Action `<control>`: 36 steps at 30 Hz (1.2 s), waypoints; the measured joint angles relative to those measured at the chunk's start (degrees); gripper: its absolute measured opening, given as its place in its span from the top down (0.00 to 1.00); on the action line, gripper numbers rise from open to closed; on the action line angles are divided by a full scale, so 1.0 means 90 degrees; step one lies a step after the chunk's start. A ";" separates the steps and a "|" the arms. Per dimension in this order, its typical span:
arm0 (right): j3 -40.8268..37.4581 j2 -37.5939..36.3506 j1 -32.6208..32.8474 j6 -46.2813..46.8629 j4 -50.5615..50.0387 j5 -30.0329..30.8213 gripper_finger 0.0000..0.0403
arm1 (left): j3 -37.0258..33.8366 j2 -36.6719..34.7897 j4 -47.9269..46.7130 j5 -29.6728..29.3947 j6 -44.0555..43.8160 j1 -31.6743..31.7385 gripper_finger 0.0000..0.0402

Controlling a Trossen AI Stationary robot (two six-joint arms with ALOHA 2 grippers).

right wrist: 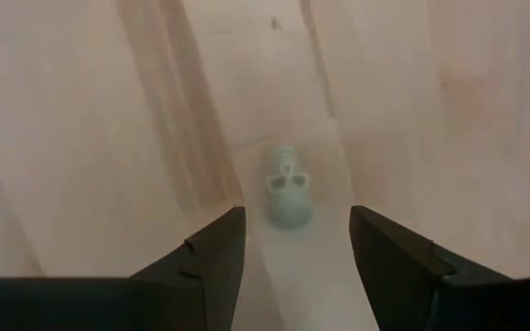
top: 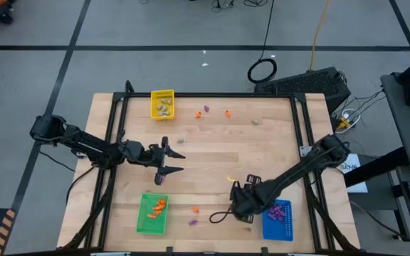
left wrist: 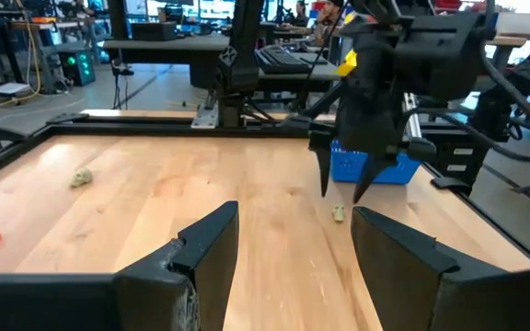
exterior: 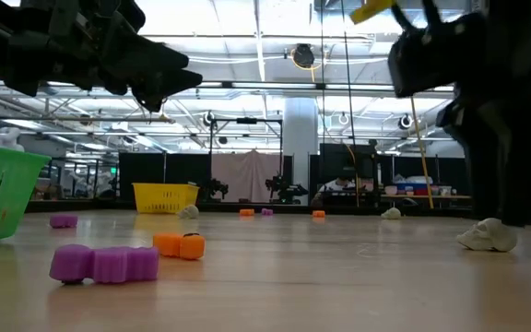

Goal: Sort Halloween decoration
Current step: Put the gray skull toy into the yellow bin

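My high camera hangs above the table (top: 212, 163) and faces straight down, framing the whole top, both arms and the floor around it. My low camera sits at table-top level, facing level across the wood into the room behind; trinkets lie close before it. My left wrist camera faces forward over the table toward the right gripper (left wrist: 339, 188) and the blue tray (left wrist: 375, 167), which the high view also covers. My right wrist camera faces down at the wood from close range, onto a beige-grey skull (right wrist: 288, 193) between its fingers.
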 joint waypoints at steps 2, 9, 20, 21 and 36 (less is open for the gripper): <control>0.0000 0.0081 -0.0101 -0.0081 0.0058 -0.0117 0.54 | -0.0002 0.0000 -0.0023 0.0000 0.0000 0.0000 0.47; 0.0000 0.0383 -0.0293 -0.0304 0.0390 -0.0602 0.55 | -0.0002 0.0000 -0.0205 0.0000 -0.0020 0.0000 0.47; 0.0021 0.0480 -0.0310 -0.0625 0.0383 -0.0624 0.90 | -0.0005 -0.0494 -0.0657 -0.0241 0.0190 0.0012 0.50; 0.0022 0.0480 -0.0310 -0.0717 0.0386 -0.0620 0.91 | -0.0005 -0.0617 -0.0809 -0.0242 0.0215 0.0012 0.51; -0.0010 0.0477 -0.1122 -0.2496 0.3065 0.0455 0.91 | -0.1092 -0.2543 -0.1293 -0.0816 0.0146 0.0012 0.72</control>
